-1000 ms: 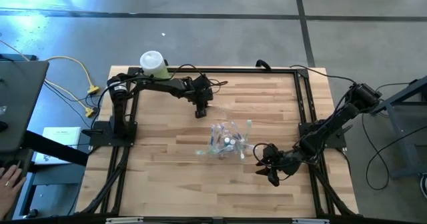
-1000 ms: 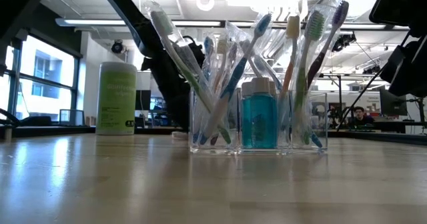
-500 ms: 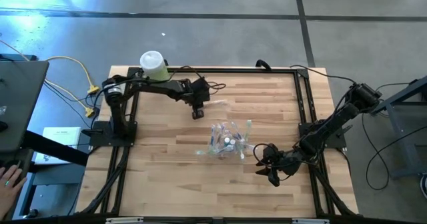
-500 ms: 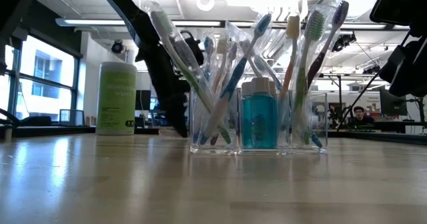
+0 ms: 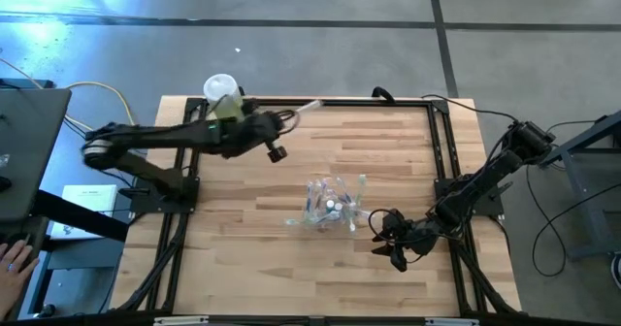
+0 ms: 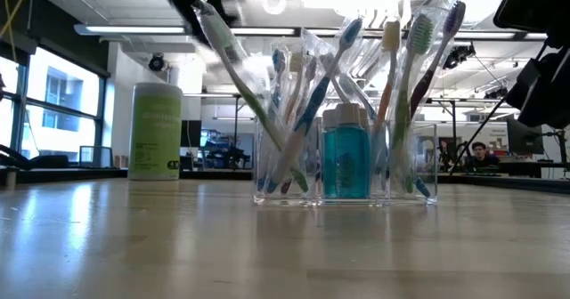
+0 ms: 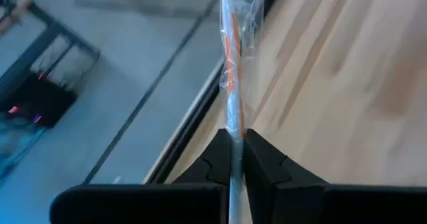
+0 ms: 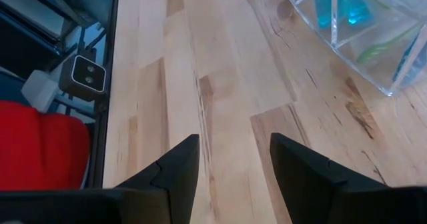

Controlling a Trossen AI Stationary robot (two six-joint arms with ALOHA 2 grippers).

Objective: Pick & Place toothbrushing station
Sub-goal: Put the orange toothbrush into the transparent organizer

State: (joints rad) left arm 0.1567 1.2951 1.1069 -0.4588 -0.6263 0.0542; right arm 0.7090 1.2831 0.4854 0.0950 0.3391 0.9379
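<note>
The left pincer [image 7: 235,159] is clamped on a wrapped toothbrush [image 7: 231,84], gripping it near one end so the rest juts out ahead of the fingers over the far edge of the desk [image 5: 388,142]. In the high view that pincer [image 5: 277,153] is lifted above the desk, with the clear organiser [image 5: 333,206] well apart from it, toward the right arm. The organiser is already crowded with brushes and holds a blue bottle [image 6: 345,161] in its middle cell.

To place this brush well, I would swing the arm across until the brush's free end hangs over a compartment with a gap, tip the brush toward upright, then lower it slowly between the standing handles before letting go. The loose wrapper could snag on neighbours, so a steady, straight descent looks safest.

The right pincer [image 8: 228,159] waits low beside the organiser's corner, fingers apart and holding nothing.
</note>
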